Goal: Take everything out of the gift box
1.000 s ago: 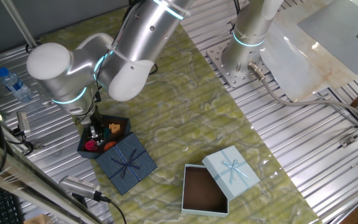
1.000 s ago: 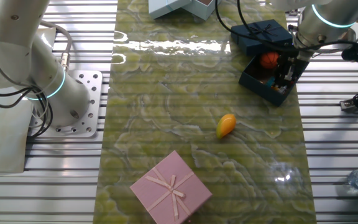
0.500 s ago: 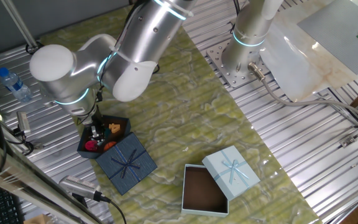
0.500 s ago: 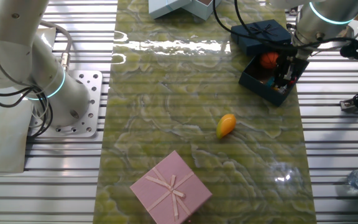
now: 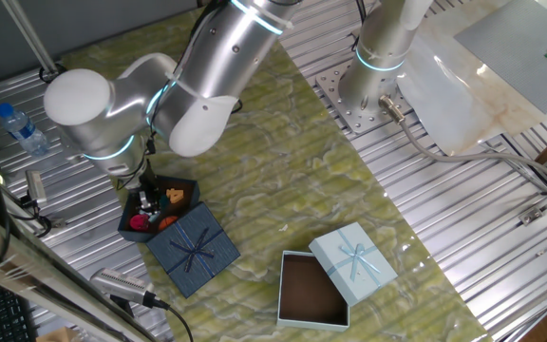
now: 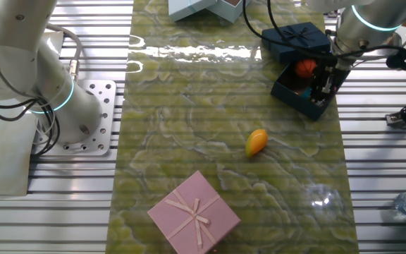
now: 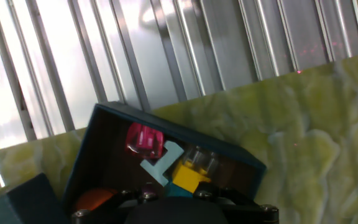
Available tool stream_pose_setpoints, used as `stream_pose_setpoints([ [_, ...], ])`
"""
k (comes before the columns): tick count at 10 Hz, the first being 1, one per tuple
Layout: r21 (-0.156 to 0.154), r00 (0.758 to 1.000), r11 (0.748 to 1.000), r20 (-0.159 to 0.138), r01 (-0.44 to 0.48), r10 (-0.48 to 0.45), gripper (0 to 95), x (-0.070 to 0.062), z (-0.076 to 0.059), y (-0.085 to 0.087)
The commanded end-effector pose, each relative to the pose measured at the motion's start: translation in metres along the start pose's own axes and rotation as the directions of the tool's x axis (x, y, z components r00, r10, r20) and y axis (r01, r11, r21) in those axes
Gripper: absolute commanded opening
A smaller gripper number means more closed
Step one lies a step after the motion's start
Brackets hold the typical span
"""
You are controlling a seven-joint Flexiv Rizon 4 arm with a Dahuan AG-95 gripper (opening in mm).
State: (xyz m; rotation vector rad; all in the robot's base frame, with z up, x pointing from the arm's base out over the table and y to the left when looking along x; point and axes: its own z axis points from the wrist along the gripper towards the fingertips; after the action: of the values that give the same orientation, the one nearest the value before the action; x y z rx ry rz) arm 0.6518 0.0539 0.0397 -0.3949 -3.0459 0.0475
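Inside, navy gift box (image 7: 86, 155) holds small pink (image 7: 141, 139), yellow (image 7: 184, 176), perhaps teal toys.

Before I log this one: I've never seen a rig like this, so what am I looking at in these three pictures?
It is one silver robot arm at a table covered with a green marbled mat. Two pictures come from fixed cameras on different sides. The third comes from a camera on the robot's hand, looking down along its jaws.

The gripper is lowered into an open navy gift box; its ribboned lid lies beside it. Inside are small toys: a pink piece, a teal piece, a yellow block and an orange ball.

Elsewhere on the mat are a yellow-orange toy, a closed pink box and an open light blue box.

Whether the jaws hold anything cannot be seen.
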Motion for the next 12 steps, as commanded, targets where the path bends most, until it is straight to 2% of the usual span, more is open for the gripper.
stream_pose_setpoints([
  [1, -0.005, 1.000, 1.000, -0.006, 0.005, -0.005, 38.0, 0.0010, -0.0001, -0.0011],
  [5, 0.002, 1.000, 1.000, -0.007, 0.013, -0.013, 38.0, 0.0072, 0.0048, -0.0072],
  [7, 0.002, 1.000, 1.000, -0.009, 0.016, -0.016, 38.0, 0.0099, 0.0018, -0.0070],
  [8, 0.001, 1.000, 1.000, -0.004, 0.016, -0.016, 19.0, 0.0096, 0.0019, -0.0070],
  [12, -0.002, 1.000, 1.000, -0.004, 0.014, -0.014, 19.0, 0.0015, -0.0025, -0.0026],
])
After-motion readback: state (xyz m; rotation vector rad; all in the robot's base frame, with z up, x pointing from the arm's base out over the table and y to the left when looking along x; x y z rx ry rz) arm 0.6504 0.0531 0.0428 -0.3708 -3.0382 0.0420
